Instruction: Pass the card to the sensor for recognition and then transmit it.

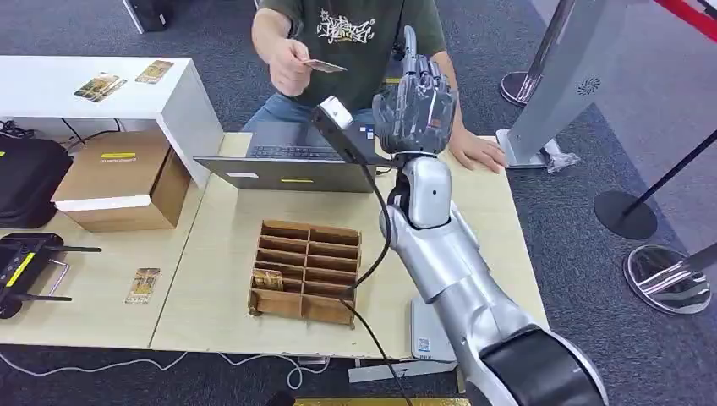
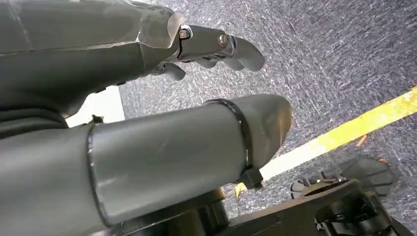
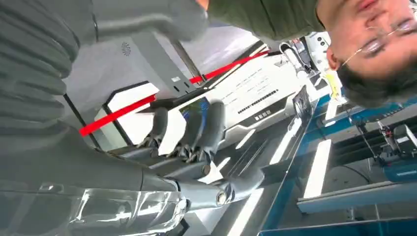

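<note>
The right hand [image 1: 416,100] stood raised at the far side of the table [image 1: 211,296], fingers apart and holding nothing, beside the tilted sensor [image 1: 342,127]. The card [image 1: 325,65] was pinched in the person's hand [image 1: 290,66], left of and just beyond the right hand. The left hand [image 2: 206,46] hung over carpet, fingers loosely curled, empty. Writing on the person's shirt was large and stylized, but could not be read.

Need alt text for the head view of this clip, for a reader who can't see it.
The robot's right hand is raised, empty, above a light wooden table, while a seated person's hand holds a card beside it. A black sensor on a cable is at the robot's wrist; below sit a laptop and a wooden divided box holding one card.
</note>
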Controlling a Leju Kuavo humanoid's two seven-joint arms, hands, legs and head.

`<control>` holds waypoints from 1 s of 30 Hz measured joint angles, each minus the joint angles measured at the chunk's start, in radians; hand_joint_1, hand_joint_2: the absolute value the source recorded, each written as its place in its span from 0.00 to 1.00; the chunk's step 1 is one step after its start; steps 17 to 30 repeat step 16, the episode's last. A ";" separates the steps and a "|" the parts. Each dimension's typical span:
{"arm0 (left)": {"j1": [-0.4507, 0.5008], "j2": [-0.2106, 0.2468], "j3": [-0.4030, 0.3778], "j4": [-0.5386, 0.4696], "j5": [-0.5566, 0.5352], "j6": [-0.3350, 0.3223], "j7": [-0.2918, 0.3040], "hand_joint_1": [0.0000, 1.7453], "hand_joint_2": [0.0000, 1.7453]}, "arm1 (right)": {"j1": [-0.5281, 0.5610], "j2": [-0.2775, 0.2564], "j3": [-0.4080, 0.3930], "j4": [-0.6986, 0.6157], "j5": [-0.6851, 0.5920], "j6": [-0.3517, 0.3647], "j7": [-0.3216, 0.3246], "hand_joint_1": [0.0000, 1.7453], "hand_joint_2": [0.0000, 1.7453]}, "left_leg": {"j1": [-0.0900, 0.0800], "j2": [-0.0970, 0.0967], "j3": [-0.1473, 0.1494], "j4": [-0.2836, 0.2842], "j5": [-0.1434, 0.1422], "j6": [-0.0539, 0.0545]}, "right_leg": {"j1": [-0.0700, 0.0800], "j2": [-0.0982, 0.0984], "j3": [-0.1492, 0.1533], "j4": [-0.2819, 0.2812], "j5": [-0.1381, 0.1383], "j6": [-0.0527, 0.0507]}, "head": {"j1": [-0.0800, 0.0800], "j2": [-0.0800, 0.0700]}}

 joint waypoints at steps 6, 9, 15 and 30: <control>0.000 0.000 -0.002 0.000 0.001 0.000 0.001 0.00 0.00 | 0.002 -0.005 0.000 0.000 0.000 -0.002 -0.002 0.00 1.00 | 0.000 0.000 0.000 0.000 0.000 0.000 | 0.000 0.000 0.000 0.000 0.000 0.000 | 0.000 0.000; 0.000 0.000 -0.003 0.000 0.002 0.000 0.001 0.00 0.00 | 0.002 -0.006 0.000 -0.002 0.000 -0.007 -0.004 0.00 1.00 | 0.000 0.000 0.000 0.000 0.000 0.000 | 0.000 0.000 0.000 0.000 0.000 0.000 | 0.000 0.000; 0.000 0.000 -0.016 0.000 0.009 0.001 0.004 0.00 0.00 | 0.007 -0.012 0.000 -0.011 0.000 -0.010 -0.007 0.00 1.00 | 0.000 0.001 0.000 0.000 0.000 0.000 | 0.000 0.001 0.000 0.000 0.000 0.000 | 0.000 0.000; 0.000 0.000 -0.016 0.000 0.010 0.001 0.004 0.00 0.00 | 0.009 -0.013 0.000 -0.015 0.000 -0.010 -0.007 0.00 1.00 | 0.000 0.001 0.000 0.000 0.000 0.000 | 0.000 0.001 0.000 0.000 0.000 0.000 | 0.000 0.000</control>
